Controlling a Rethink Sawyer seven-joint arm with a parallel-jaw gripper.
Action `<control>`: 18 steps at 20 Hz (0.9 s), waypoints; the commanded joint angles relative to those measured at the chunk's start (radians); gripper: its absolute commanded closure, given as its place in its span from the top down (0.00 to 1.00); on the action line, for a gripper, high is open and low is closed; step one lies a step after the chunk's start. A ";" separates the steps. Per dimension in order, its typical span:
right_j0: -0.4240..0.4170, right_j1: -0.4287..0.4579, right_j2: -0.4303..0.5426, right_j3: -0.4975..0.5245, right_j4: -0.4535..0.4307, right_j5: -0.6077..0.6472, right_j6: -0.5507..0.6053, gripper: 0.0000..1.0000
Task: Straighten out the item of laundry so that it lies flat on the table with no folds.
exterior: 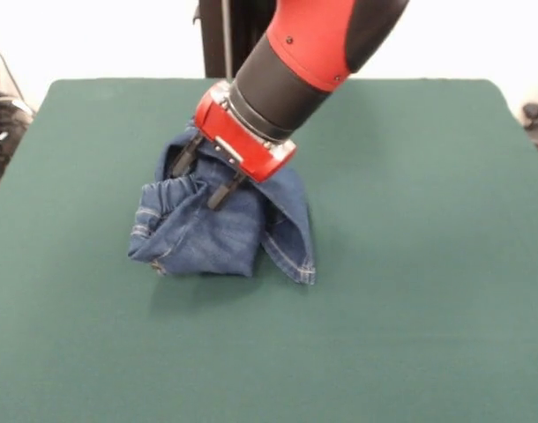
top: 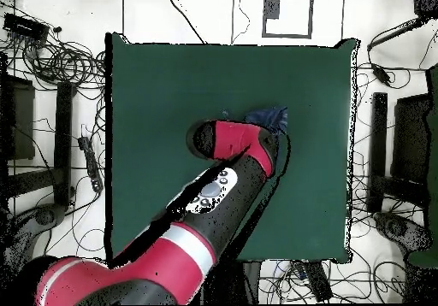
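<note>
Item 1: bench (exterior: pixel 410 335), dark green cloth, bare along its near side in the front view.

Item 2: jeans (exterior: pixel 198 238), 1 bunched heap left of the bench's middle, folded over itself many times; a hemmed edge with tan stitching hangs down at the heap's right. Not flat; judged early in the straightening.

Item 3: tool (exterior: pixel 205 176), 2 dark fingers (exterior: pixel 223 192) spread apart and pressed into the top of the heap, probably set to pinch a fold and draw it outward.

Item 4: arm (top: pixel 214 191), red and black, covers most of the jeans from overhead.

Containers: 0 seen.
</note>
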 commanded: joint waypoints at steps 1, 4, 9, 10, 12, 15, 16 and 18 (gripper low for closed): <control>-0.021 -0.025 0.141 0.128 0.152 -0.007 0.362 1.00; -0.035 -0.047 0.200 0.188 0.291 -0.073 0.480 1.00; -0.091 -0.202 0.266 0.284 0.318 -0.022 0.333 1.00; -0.117 -0.259 0.287 0.318 0.328 0.013 0.300 1.00; -0.163 -0.324 0.334 0.368 0.343 0.000 0.254 1.00; -0.217 -0.370 0.374 0.402 0.328 -0.045 0.198 1.00; -0.227 -0.378 0.376 0.405 0.317 -0.047 0.190 1.00; -0.231 -0.380 0.374 0.403 0.299 -0.049 0.197 1.00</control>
